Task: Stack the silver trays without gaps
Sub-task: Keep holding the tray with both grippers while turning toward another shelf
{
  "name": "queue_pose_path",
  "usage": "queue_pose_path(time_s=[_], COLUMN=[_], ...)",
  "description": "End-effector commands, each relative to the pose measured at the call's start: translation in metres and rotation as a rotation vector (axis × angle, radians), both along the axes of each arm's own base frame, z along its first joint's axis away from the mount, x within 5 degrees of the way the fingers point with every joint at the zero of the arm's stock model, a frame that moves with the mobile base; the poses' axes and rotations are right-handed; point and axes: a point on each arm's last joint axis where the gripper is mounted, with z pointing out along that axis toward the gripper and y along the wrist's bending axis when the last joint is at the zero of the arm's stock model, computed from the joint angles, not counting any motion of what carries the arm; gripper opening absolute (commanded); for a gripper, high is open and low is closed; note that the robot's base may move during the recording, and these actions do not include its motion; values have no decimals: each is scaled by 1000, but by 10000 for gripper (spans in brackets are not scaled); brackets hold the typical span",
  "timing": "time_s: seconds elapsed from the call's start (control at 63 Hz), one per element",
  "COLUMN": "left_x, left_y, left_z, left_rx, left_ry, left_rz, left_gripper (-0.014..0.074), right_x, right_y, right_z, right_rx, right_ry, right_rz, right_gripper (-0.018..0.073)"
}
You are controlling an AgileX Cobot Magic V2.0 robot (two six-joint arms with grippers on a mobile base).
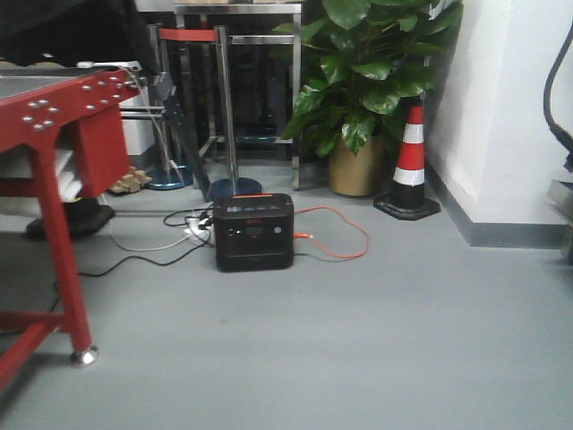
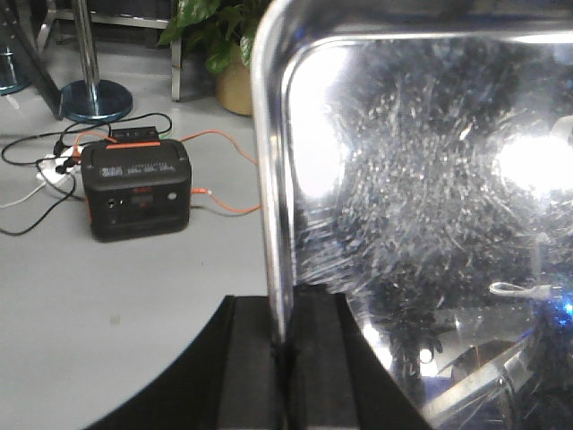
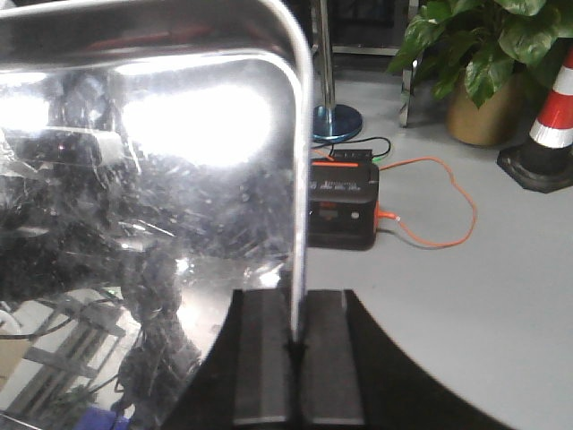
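Observation:
A shiny silver tray (image 2: 421,179) with a rolled rim and rounded corner fills the right of the left wrist view. My left gripper (image 2: 285,336) is shut on its left rim. The same kind of silver tray (image 3: 152,170) fills the left of the right wrist view, and my right gripper (image 3: 297,340) is shut on its right rim. The tray is held up in the air above the grey floor. No tray and no gripper shows in the front view. I cannot tell whether both grippers hold one tray or two.
A black power station (image 1: 253,231) with an orange cable stands on the grey floor; it also shows in the left wrist view (image 2: 134,186) and right wrist view (image 3: 343,204). A red metal frame (image 1: 54,179) is left, a potted plant (image 1: 363,81) and traffic cone (image 1: 410,161) behind.

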Motion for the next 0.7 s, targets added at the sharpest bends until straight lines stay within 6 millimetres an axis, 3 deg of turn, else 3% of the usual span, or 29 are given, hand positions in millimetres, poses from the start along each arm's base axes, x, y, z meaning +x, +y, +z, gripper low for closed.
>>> queue_pose_path(time_s=[0.0,0.683], left_x=[0,0], left_y=[3,3], left_z=[6,6], left_rx=[6,6], left_ry=[-36,-36], left_rz=[3,3], left_gripper=[-18,-18], right_x=[-4,-4], right_y=[-2,-2], right_z=[16,16], right_rx=[13,13], right_ry=[-86,-86], right_rz=[-7,-7], right_gripper=[-70,-70])
